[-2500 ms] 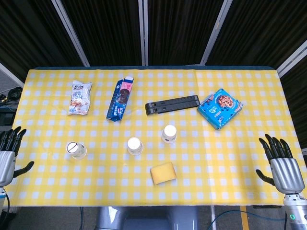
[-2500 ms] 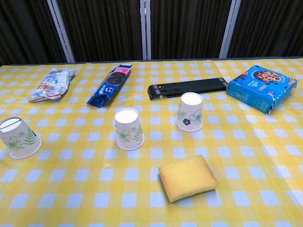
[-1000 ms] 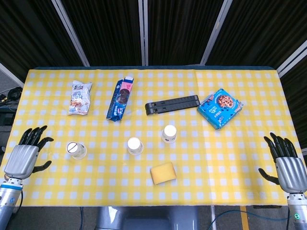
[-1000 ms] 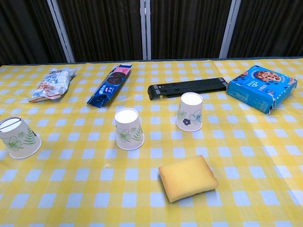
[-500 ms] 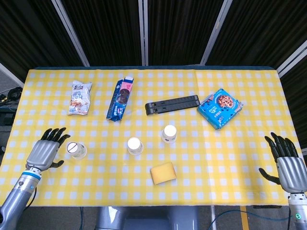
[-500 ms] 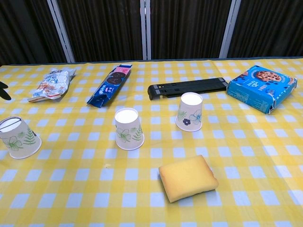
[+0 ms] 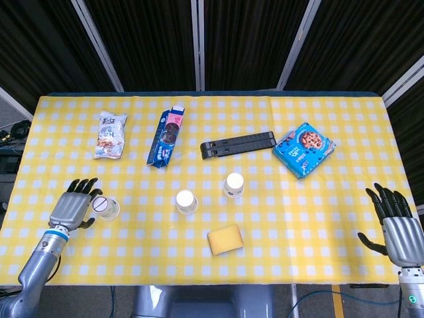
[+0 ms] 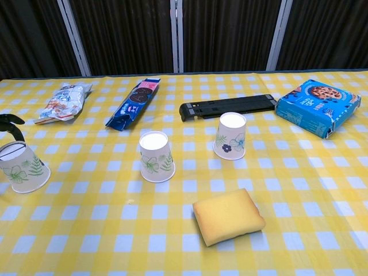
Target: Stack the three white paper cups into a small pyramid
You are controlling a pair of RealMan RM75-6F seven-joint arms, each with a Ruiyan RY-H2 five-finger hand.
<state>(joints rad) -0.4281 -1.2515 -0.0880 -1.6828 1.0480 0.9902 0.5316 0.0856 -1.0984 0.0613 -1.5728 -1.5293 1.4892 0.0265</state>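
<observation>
Three white paper cups are standing upside down on the yellow checked counter (image 7: 318, 212), bases up, which is the way they need to sit if one is going to rest across the other two. The left cup (image 7: 105, 207) is standing well apart from the middle cup (image 7: 186, 201) and the right cup (image 7: 234, 184), so the row is too spread out to bear a top cup; judging by that, the outlying cup is the one that needs bringing in. The left hand (image 7: 71, 209) is hovering just beside that cup on its outer side, its fingers (image 7: 85, 187) released and spread, reaching toward the cup's far side, grasping nothing; whether they are touching the cup wall cannot be told. In the chest view only dark fingertips (image 8: 11, 122) are showing above the cup at the frame edge. The right hand (image 7: 397, 233) is waiting at the counter's right corner, well apart from everything, fingers released and holding nothing, probably kept out of the way until the nearer cups need handling. The yellow sponge (image 7: 225, 239) is lying near the front of the middle cup, close enough to crowd a pyramid built there. The snack bag (image 7: 110, 134), the cookie sleeve (image 7: 166, 136), the black bar (image 7: 238, 144) and the blue cookie box (image 7: 304, 150) are lying along the back, clear of the working area.
</observation>
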